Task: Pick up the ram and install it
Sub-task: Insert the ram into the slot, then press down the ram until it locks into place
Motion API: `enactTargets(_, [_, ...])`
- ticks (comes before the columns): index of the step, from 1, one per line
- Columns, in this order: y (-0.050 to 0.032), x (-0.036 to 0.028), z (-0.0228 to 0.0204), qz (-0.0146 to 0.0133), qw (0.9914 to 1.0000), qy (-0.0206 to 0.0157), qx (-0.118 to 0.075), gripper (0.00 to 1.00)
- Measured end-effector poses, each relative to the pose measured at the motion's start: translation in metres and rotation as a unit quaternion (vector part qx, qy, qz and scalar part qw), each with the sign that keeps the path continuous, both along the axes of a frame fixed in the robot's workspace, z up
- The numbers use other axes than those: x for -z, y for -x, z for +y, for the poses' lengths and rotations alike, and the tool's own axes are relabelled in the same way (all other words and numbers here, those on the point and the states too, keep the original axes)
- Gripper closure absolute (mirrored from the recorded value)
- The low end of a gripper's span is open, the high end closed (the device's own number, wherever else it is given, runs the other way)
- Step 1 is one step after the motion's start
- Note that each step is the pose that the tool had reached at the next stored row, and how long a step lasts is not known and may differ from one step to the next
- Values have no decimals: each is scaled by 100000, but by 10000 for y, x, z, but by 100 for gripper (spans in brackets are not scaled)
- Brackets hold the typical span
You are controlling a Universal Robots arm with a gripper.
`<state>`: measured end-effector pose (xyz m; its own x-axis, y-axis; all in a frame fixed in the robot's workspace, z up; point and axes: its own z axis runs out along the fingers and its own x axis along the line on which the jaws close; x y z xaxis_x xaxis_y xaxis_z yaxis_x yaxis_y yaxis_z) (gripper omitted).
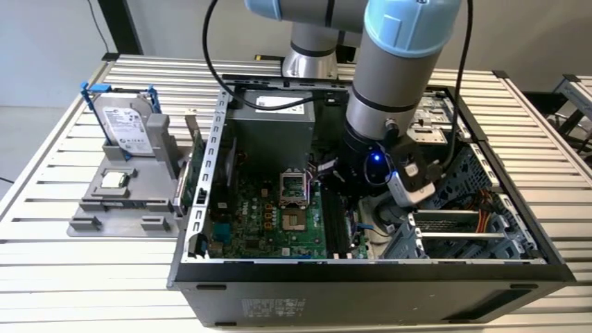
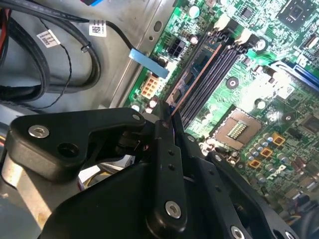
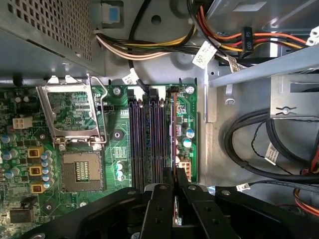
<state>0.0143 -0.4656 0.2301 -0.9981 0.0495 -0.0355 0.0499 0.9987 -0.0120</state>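
The ram [image 3: 174, 129] is a thin strip seen edge-on, standing lengthwise along the outermost of the motherboard's black slots [image 3: 147, 139], the one nearest the board's edge. My gripper [image 3: 175, 199] is shut on the middle of the ram, with its black fingers [image 3: 158, 209] pressed to either side. In the second wrist view the ram [image 2: 197, 74] runs from my gripper [image 2: 167, 122] towards the slots' white latches [image 2: 234, 35]. In the exterior view my gripper [image 1: 344, 191] is low inside the open computer case [image 1: 370, 267], over the motherboard [image 1: 268, 222].
A processor socket [image 3: 75, 119] lies open beside the slots. Cable bundles [image 3: 259, 144] and a metal drive cage [image 1: 462, 229] crowd the other side. The power supply [image 1: 273, 135] stands at the back. Outside the case, a grey stand [image 1: 120, 201] holds a hard drive [image 1: 125, 128] and a small chip [image 1: 113, 180].
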Motion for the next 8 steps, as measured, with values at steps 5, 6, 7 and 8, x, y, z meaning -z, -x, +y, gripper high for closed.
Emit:
enactTargets(5, [0, 13, -11, 0, 100000, 102, -136, 100])
enactTargets(6, [0, 13, -11, -1, 100000, 102, -137, 100])
enactTargets(7, [0, 13, -11, -1, 100000, 107, -139, 100])
enactTargets(8, [0, 22, -11, -4, 100000, 98, -139, 100])
